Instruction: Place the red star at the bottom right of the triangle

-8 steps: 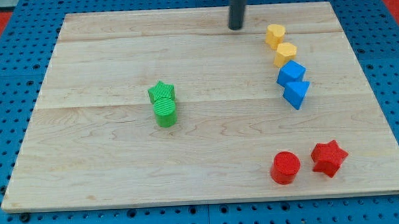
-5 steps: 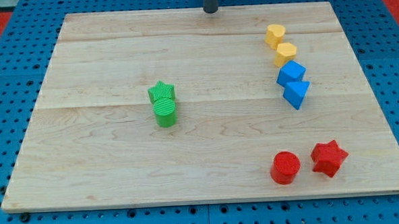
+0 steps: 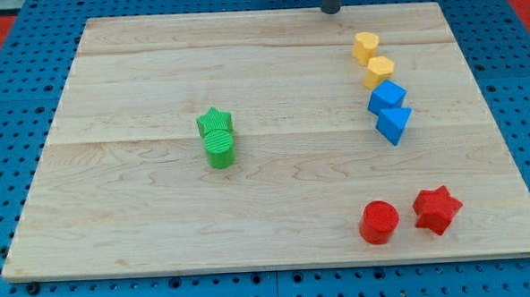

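A single camera looks down at a steep angle from the near side onto the wooden board (image 3: 161, 234), facing toward its far edge. It sits close enough that the board nearly fills the picture, all four edges showing, with blue pegboard (image 3: 4, 124) framing it left, right and near. The far edge narrows with perspective. No second view shares the scene.

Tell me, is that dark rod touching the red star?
Apart. The camera view shows my tip at the view's top edge, the red star near the bottom right.
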Controlling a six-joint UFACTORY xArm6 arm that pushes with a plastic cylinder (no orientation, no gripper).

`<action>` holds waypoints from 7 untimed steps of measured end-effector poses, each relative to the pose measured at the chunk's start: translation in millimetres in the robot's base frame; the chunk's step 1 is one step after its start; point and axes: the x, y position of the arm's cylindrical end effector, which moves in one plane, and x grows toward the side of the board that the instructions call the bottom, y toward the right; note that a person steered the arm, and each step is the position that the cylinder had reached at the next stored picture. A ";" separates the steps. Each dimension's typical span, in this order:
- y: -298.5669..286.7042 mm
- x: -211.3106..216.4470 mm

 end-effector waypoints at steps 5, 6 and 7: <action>133.7 248.3; 137.1 334.5; 111.6 385.0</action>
